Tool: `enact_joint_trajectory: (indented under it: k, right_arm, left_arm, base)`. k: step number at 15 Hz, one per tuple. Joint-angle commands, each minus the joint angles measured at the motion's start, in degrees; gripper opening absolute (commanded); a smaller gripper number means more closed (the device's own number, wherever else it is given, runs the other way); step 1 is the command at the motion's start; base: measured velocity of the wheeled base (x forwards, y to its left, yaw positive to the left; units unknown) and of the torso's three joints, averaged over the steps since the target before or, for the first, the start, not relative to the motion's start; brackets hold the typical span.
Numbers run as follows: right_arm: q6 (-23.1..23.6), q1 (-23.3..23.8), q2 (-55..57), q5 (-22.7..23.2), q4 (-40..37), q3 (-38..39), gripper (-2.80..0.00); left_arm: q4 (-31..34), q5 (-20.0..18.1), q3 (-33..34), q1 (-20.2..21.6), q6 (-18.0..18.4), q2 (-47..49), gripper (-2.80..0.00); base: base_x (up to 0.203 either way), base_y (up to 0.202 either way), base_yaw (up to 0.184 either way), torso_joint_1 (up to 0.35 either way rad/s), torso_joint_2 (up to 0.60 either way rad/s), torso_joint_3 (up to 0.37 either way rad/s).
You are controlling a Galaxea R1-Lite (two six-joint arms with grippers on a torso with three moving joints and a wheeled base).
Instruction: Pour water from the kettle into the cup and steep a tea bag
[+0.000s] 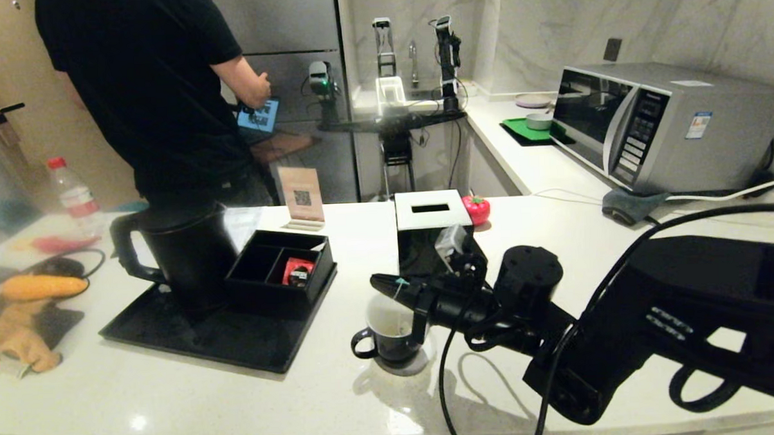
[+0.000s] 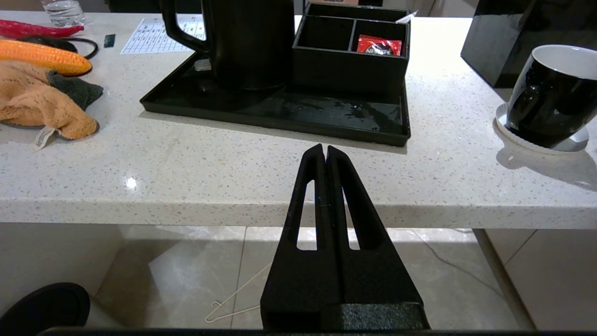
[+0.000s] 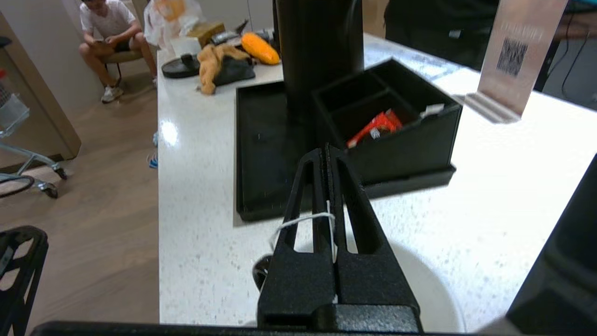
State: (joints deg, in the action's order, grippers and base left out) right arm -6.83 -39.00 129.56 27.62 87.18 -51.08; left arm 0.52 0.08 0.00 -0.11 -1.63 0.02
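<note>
Over the cup (image 1: 391, 333), near the bench's front edge about mid-length, the right gripper (image 1: 379, 283) hangs w/ fingers pressed together on the tea bag's thin white string (image 3: 305, 219); string loops over one finger and runs down between them. Bag itself isn't clear in any view: a pale shape inside the cup's white wall may be it, can't tell if it's wet. Water level not visible either.

Left gripper (image 2: 325, 154) sits parked off the front edge, fingers together, nothing in them.

Handling, as I judge it:
- String: very light, limp, slippery, so pinch firmly and don't jerk; mesh bag prob. soft, tears if snagged on the rim.
- Cup on a white coaster (image 2: 566, 145): glossy, ceramic-looking, breakable, tips if string drags sideways. Take by the loop handle.
- Kettle (image 1: 182, 257) on the black tray (image 1: 191, 337) toward the bench's left end: heavy when full, rigid, matte, so take by the big loop handle and tilt slowly.
</note>
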Motion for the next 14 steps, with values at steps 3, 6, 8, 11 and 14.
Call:
enact_joint_trajectory:
  k: [3,6,8,11,14]
  right_arm:
    - [0.1,0.0,0.8,0.2,2.8,0.2,-2.80]
    - [-0.3,0.1,-0.7,0.2,2.8,-0.2,-2.80]
    - [-0.4,0.2,-2.2,0.2,2.8,-0.2,-2.80]
    - [-0.6,0.2,-4.6,0.2,2.7,-1.8,-2.80]
    - [-0.7,0.2,-6.5,0.2,1.1,-4.7,-2.80]
  left_arm:
    - [0.0,0.0,0.0,0.0,0.0,0.0,-2.80]
    - [0.0,0.0,0.0,0.0,0.0,0.0,-2.80]
    - [0.0,0.1,0.0,0.0,0.0,0.0,-2.80]
    - [0.0,0.0,0.0,0.0,0.0,0.0,-2.80]
    - [0.0,0.0,0.0,0.0,0.0,0.0,-2.80]
  base:
    - [0.000,0.000,0.000,0.000,0.00,0.000]
    - [0.000,0.000,0.000,0.000,0.00,0.000]
    - [0.000,0.000,0.000,0.000,0.00,0.000]
    - [0.000,0.000,0.000,0.000,0.00,0.000]
    - [0.000,0.000,0.000,0.000,0.00,0.000]
